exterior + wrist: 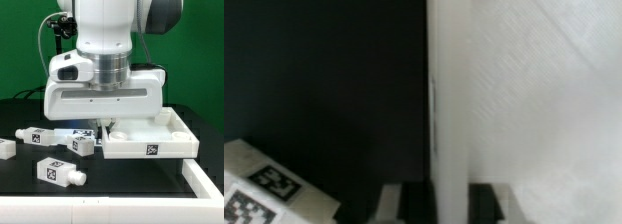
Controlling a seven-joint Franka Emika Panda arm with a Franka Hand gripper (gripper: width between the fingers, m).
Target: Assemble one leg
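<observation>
Several white legs with black-and-white tags lie on the black table: one (61,172) nearest the front, one (81,144) just beside my gripper, one (40,135) further toward the exterior view's left, and one (7,148) at that edge. A leg's tagged end (260,190) also shows in the wrist view. My gripper (103,128) is a little above the table, at the edge of the flat white square panel (150,148) that faces the exterior view's left. In the wrist view my gripper (446,206) straddles that panel edge (509,90), with the dark pads (487,205) against it on both sides.
A white raised wall (185,122) borders the panel at the back and the exterior view's right. A white strip (205,185) runs along the table's front right. A black cable (45,40) hangs behind the arm.
</observation>
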